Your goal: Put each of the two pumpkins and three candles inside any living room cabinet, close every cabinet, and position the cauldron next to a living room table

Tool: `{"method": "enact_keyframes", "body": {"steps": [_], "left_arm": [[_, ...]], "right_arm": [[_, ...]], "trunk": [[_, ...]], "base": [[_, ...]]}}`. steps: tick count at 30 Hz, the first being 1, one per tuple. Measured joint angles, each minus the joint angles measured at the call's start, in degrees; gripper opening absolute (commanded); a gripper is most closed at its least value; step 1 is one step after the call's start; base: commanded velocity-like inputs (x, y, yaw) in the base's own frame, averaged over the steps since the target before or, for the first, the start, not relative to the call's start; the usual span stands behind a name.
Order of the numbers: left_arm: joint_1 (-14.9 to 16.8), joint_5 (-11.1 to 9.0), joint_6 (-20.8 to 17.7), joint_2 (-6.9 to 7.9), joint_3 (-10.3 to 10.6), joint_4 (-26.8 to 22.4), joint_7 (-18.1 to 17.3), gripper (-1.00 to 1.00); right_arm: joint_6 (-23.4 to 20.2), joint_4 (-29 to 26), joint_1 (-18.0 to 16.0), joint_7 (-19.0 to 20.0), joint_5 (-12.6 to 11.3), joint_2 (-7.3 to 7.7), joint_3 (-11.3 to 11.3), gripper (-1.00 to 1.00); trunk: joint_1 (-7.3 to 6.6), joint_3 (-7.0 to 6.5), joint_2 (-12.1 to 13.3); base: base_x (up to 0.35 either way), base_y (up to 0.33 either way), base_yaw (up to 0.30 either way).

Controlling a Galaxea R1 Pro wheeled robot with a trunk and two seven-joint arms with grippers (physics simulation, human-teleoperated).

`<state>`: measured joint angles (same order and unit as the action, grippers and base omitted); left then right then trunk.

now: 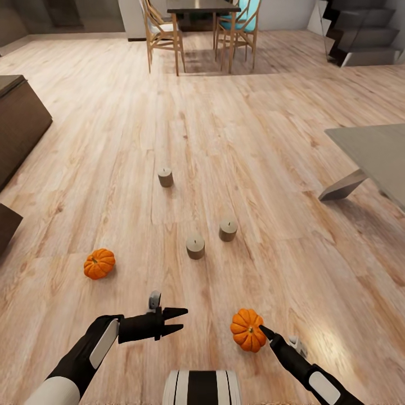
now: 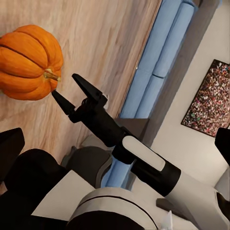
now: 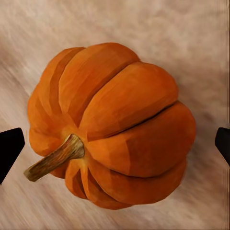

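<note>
A: R gripper (image 1: 264,332) status?
B: Jaws spread wide, holding nothing. In the right wrist view its two fingertips (image 3: 9,151) flank the near pumpkin (image 3: 112,127), gaps on both sides. That pumpkin sits on the wood floor (image 1: 253,140) right at the tips; touching or not, can't tell.
A: L gripper (image 1: 181,319)?
B: Wide open, empty, low over the floor, pointing across toward the R one.
A: Other stuff?
B: 2nd pumpkin (image 1: 99,264) just out past the L gripper, on its outer side. Three candles (image 1: 196,247) (image 1: 228,229) (image 1: 165,177) upright, ahead of both grippers, roughly btwn them. Dark cabinet (image 1: 17,121) far off beyond the L gripper; table (image 1: 374,152) well ahead of the R one.
</note>
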<state>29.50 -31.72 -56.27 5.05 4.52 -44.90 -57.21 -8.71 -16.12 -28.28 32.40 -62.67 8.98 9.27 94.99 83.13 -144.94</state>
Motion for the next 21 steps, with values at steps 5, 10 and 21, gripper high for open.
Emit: {"method": "enact_keyframes", "body": {"steps": [5, 10, 21], "left_arm": [[0.0, 0.0, 0.0, 0.00, 0.0, 0.0, 0.0, 1.00], [0.0, 0.0, 0.0, 0.00, 0.0, 0.0, 0.0, 1.00], [0.0, 0.0, 0.0, 0.00, 0.0, 0.0, 0.0, 1.00]], "right_arm": [[0.0, 0.0, 0.0, 0.0, 0.0, 0.02, 0.0, 1.00], [0.0, 0.0, 0.0, 0.1, 0.0, -0.05, 0.0, 1.00], [0.0, 0.0, 0.0, 0.1, 0.0, -0.06, 0.1, 1.00]], "trunk": [[0.13, 1.11, -0.1], [0.26, 2.22, -0.1], [0.43, 3.78, -0.2]], "base": [[0.000, 0.000, 0.000], [0.000, 0.000, 0.000], [0.000, 0.000, 0.000]]}}
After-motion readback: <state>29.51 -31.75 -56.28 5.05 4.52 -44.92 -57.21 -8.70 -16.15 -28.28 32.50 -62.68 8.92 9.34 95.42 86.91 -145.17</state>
